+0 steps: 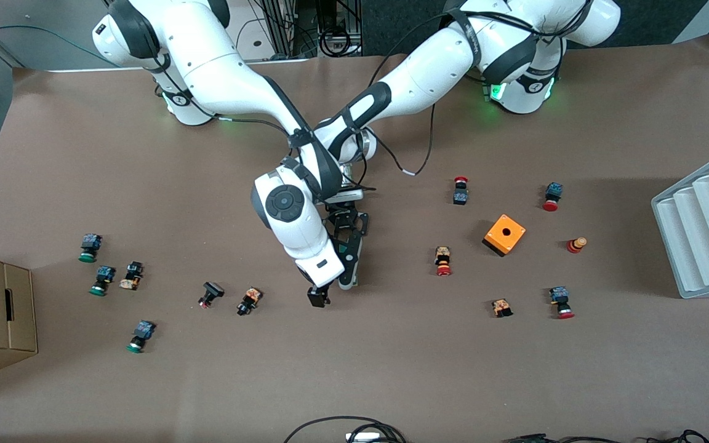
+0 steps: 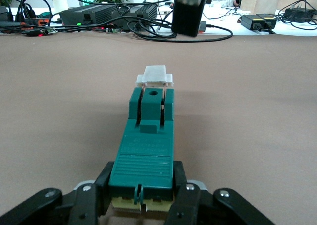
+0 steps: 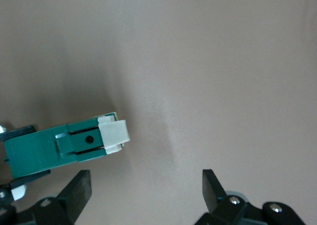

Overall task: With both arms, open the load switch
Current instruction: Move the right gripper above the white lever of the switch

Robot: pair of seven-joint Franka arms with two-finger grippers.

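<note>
At the centre of the front view, the right gripper [image 1: 318, 299] is hovering with fingers spread wide and empty. Just to its right, the left gripper [image 1: 349, 266] is clamping the load switch [image 1: 348, 251]. The right gripper should be centring on the white slider [image 3: 114, 134] before closing.

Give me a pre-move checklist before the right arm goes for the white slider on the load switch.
1. Left gripper shut on the load switch: ok.
2. Switch held off the table: ok.
3. White sliding piece uncovered, pointing away from the left gripper: ok.
4. Right gripper open: ok.
5. Sliding piece between the right gripper's fingers: not ok, it sits off to one side.
6. Slider already pulled out: cannot tell.
</note>
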